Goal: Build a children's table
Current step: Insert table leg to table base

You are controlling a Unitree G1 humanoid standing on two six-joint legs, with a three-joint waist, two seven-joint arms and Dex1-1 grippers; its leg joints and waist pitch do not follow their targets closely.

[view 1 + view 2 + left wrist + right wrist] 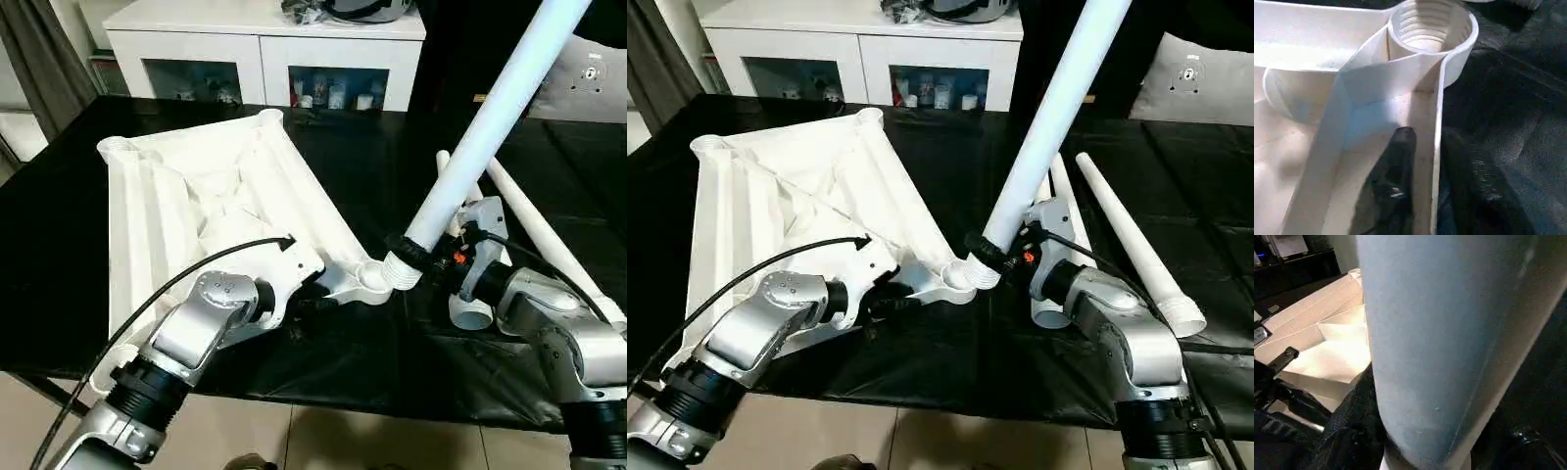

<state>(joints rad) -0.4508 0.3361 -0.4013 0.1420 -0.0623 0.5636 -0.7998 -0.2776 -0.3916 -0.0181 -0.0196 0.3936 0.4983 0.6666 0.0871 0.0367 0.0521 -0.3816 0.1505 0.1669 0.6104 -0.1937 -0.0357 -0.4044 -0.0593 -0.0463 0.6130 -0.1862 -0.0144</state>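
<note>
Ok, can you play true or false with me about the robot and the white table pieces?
1. The tabletop lies with its ribbed underside up. True.
2. The right gripper holds a leg lying flat on the black sheet. False: the leg is tilted up, its threaded end at the near corner socket.
3. The left gripper pinches the tabletop's rim beside that socket. True.
4. Every leg is already screwed in. False: three spare legs lie on the sheet.
5. A cabinet stands behind the table. True.
</note>
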